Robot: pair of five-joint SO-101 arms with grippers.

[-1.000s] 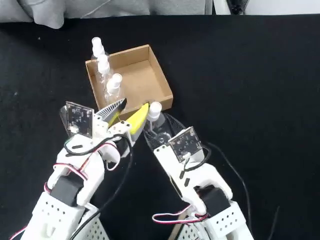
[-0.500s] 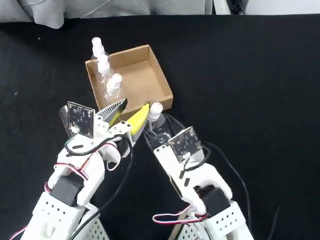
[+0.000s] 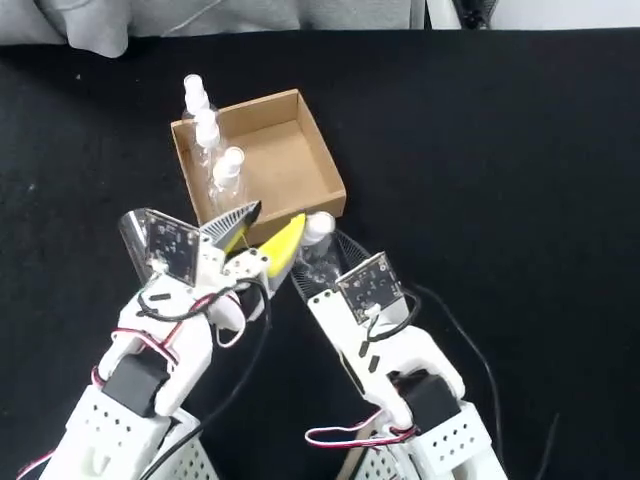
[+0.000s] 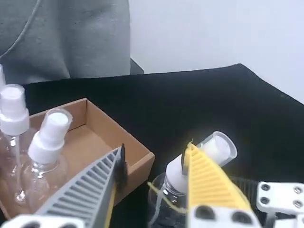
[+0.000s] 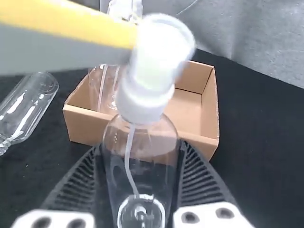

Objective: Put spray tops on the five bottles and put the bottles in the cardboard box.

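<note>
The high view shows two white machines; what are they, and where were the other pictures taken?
They are two small robot arms, each ending in a two-fingered gripper. One camera looks down on the table; the others ride on each arm's wrist. The right gripper clamps a clear bottle with a white spray top. The left gripper is open, its yellow finger beside that top. Three topped bottles sit in the cardboard box; an uncapped bottle lies on the table.

Overhead, close wrist views; shared box (image 3: 290,160)
</note>
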